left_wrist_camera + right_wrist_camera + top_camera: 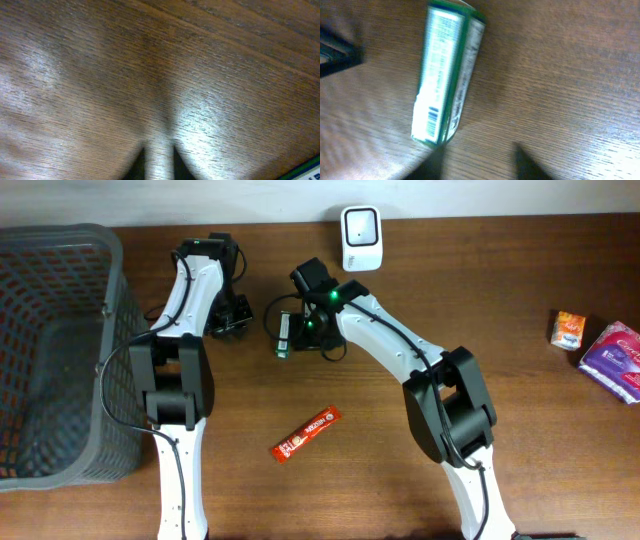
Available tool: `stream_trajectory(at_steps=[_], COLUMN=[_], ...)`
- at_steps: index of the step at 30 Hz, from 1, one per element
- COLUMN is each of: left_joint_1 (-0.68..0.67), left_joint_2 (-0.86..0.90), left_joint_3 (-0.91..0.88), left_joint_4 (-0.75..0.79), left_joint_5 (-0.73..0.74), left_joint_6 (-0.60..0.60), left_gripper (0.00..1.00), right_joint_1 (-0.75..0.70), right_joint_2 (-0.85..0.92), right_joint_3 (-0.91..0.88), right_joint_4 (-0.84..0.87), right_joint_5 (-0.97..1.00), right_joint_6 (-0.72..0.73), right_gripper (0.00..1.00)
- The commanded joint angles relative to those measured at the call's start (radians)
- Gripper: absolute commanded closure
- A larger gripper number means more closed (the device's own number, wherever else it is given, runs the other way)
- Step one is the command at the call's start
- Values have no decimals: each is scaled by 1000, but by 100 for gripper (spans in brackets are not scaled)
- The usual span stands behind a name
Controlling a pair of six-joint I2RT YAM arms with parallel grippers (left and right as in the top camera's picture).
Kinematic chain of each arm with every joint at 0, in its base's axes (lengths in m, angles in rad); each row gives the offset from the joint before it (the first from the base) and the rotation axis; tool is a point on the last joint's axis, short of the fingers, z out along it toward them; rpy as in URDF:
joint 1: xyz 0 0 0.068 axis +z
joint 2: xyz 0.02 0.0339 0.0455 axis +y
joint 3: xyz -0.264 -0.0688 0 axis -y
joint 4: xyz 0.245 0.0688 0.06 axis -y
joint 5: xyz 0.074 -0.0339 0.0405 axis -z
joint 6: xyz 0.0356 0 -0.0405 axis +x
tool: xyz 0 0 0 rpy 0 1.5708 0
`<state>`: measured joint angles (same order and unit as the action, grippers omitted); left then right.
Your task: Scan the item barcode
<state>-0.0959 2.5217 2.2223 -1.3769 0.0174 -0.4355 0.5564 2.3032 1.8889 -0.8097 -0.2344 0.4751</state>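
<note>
At the far left you have the dark mesh basket [60, 350], set at the worktop [520, 270] edge, most likely as the drop for goods once scanned. Just right of it the left jaws point down at bare wood. Their dark fingertips [137, 170] stand a little apart with only wood grain between them, so they grip nothing, and they look parked clear of the work.

Next comes the task's thing, the green-and-white box [285, 335], lying flat on the worktop between the two arms. In the right wrist view its barcode [432, 120] faces up, near the end closest to the fingers. The right jaws hang over it, spread, with the tips [525, 162] well apart and the box just ahead of them rather than between them, so nothing is pinched. That stance suits a pick from above.

A red sachet [307, 433] lies alone toward the front, apart from both arms. The white scanner [360, 238] stands at the back edge. By my reading you will need to lift the box and turn its coded face toward that window. At the far right an orange packet [568, 330] and a purple pack [612, 360] wait near each other.
</note>
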Motion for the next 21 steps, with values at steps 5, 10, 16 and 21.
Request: stream_trajectory(at_steps=[5,10,16,21], left_joint_1=[10,84,84,84], left_joint_2=[-48,-48,-48,-48], left_joint_3=[-10,-10,-10,-10], left_joint_4=[13,-12,-35,-35], left_joint_5=[-62,-59,-60,-67], left_joint_6=[-147,-208,-208,-208], left_gripper=[0,0,1,1], right_joint_1=[34,72,124,60], right_joint_2=[-32,13,77,48], right_joint_3=[14,7,7,19], right_joint_4=[43,110,127,59], right_joint_5=[-17,58,225,157], right_joint_6=[-116,27,159,158], right_gripper=[33,36,51,88])
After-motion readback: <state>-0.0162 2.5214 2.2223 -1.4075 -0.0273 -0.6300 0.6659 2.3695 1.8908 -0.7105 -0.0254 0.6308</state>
